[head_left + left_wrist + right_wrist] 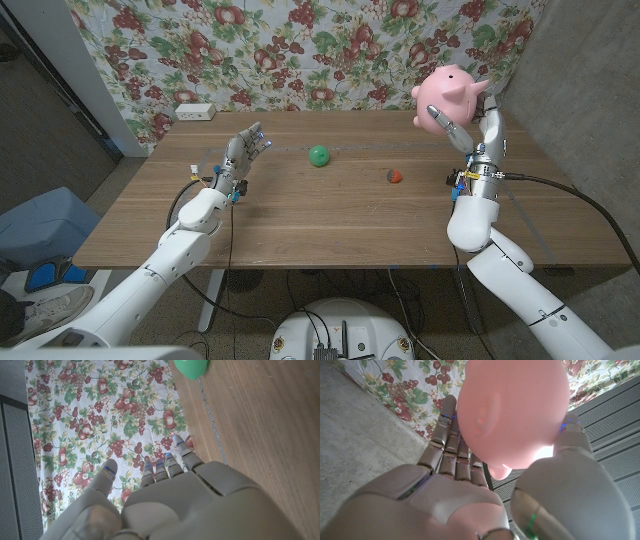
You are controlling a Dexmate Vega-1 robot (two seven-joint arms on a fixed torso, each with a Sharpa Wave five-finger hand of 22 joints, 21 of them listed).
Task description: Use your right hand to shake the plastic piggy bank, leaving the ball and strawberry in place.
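- Two toys, the ball point(318, 155) and strawberry point(395, 176), lay on the table point(300, 220).
- Your right hand point(478, 125) gripped the piggy bank point(445, 97), raised above the table's far right.
- Your left hand point(243, 150) held nothing, fingers apart.

We see the ball point(190, 367) cut off beyond our left hand's fingertips point(179, 440); the strawberry point(396, 177) is out of view.

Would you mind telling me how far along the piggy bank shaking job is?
Done: the right hand has the piggy bank lifted off the table. In hand: holding it aloft. The ball and strawberry sit untouched. Left: any shaking, then setting it down.
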